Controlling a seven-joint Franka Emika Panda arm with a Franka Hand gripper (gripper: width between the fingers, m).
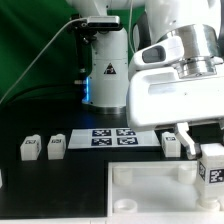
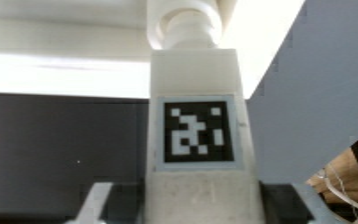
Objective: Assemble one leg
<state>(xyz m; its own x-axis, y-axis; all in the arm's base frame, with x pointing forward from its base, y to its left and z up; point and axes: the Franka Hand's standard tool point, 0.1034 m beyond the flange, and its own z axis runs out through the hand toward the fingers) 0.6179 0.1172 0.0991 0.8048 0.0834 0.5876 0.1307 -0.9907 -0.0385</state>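
The leg point(image 2: 197, 110) is a white post with a black-and-white tag on its face and a round peg at its far end. It stands between my fingers point(image 2: 105, 200), and the jaws press on both of its sides. My gripper point(image 2: 188, 205) is shut on it. In the exterior view the held leg point(image 1: 212, 166) hangs under my gripper point(image 1: 208, 148) at the exterior view's right, over the right end of the wide flat white board point(image 1: 150, 195). Whether the leg touches the board is hidden.
The marker board point(image 1: 105, 137) lies on the black table behind the white board. Two loose white legs point(image 1: 30, 148) point(image 1: 56, 146) stand at the exterior view's left, another point(image 1: 170, 143) beside my gripper. The arm's base point(image 1: 105, 65) stands behind.
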